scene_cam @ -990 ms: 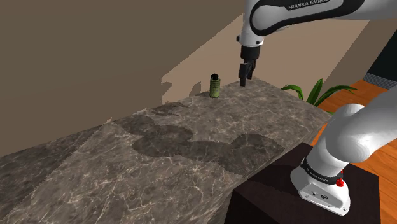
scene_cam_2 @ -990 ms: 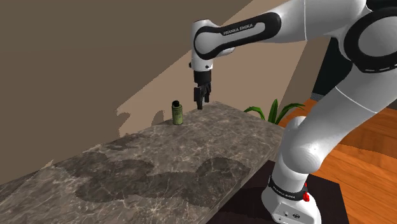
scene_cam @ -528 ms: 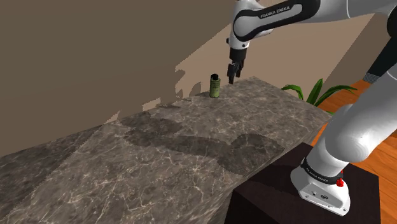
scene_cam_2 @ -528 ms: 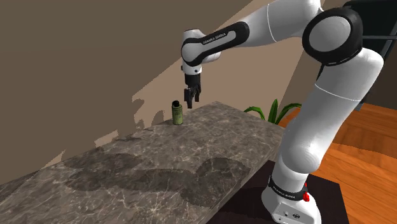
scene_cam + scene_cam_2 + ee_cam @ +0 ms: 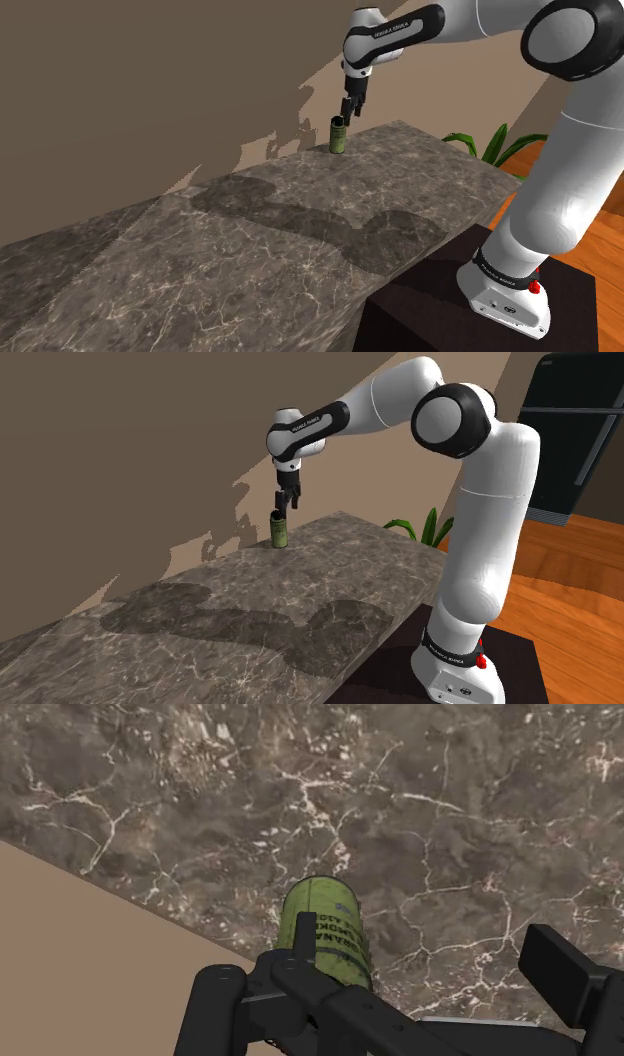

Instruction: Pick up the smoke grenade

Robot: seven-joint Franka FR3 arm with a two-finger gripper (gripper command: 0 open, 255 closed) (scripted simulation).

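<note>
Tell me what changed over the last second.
The gripper swung toward the shoulder view's left, from beside the grenade to just above its top, as the arm stretched out. Its fingers are open and nothing has been grasped. The grenade stayed upright near the counter's far edge.

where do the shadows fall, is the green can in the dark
Shoulder view: a blotchy shadow crosses the counter, short of the green canister. Second exterior view: a jagged light-dark edge runs up the wall. Wrist view: evenly lit, no glare.
</note>
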